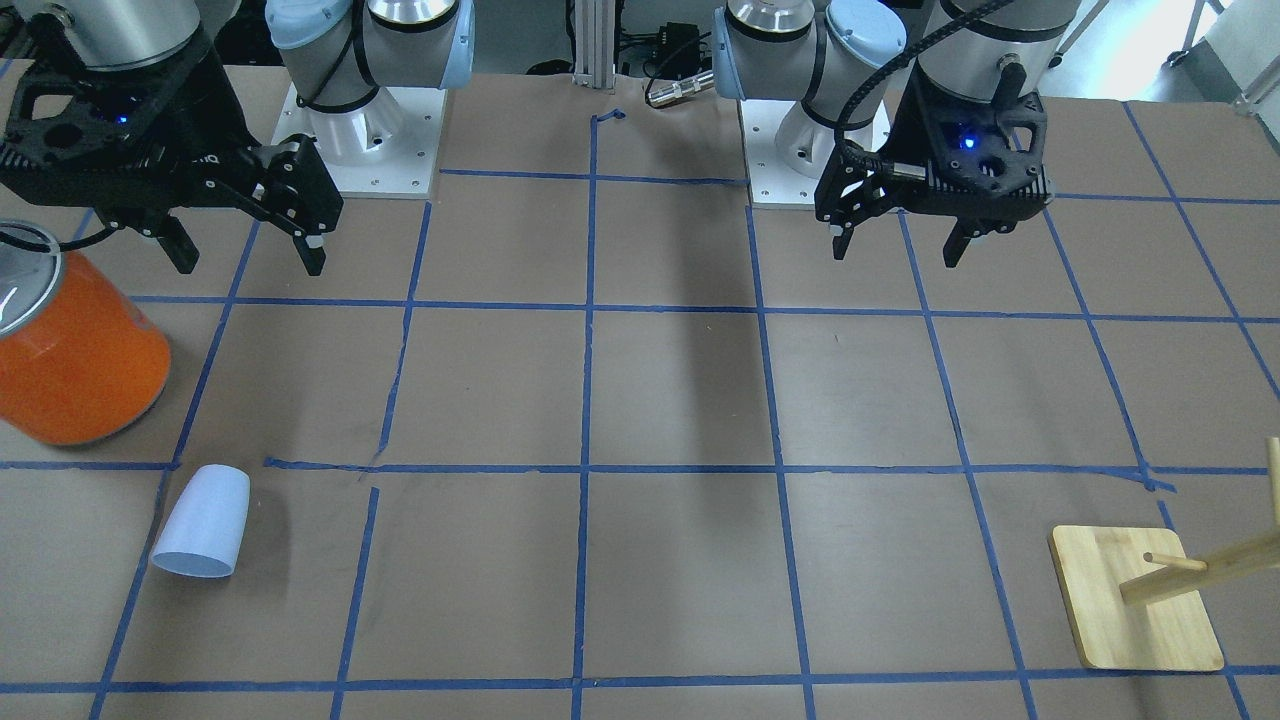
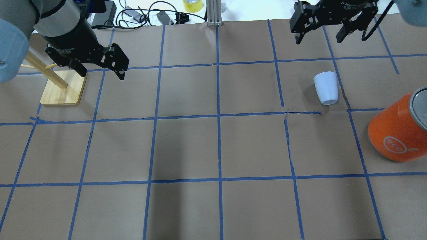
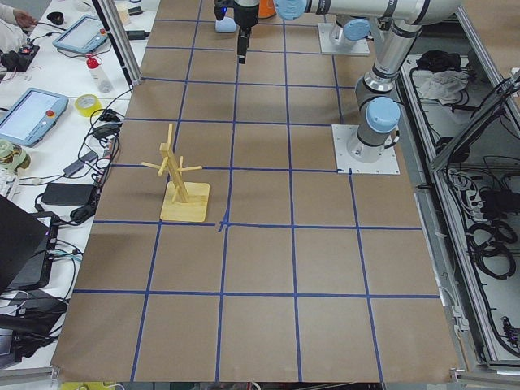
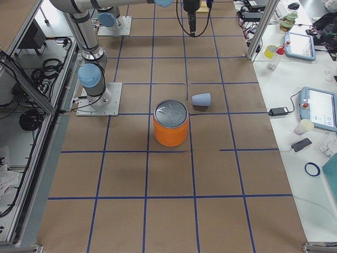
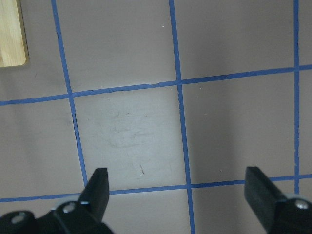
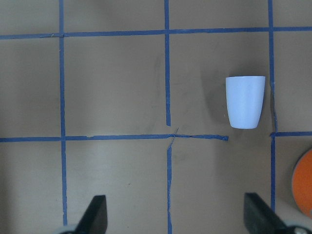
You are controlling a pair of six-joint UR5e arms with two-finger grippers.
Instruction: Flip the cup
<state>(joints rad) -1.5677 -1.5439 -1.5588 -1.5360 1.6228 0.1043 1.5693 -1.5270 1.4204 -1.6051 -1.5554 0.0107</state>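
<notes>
Overhead exterior: cup [image 2: 326, 87] on its side, untouched. I'd lower my right gripper [image 2: 318, 39], jaws apart like the left gripper's [image 2: 101, 74], onto it.

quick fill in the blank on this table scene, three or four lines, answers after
The cup lies on its ___.
The can near it is coloured ___.
The left gripper and right gripper are both ___, not shut.
The wooden rack stands on the robot's ___ side.
Missing: side; orange; open; left
</notes>
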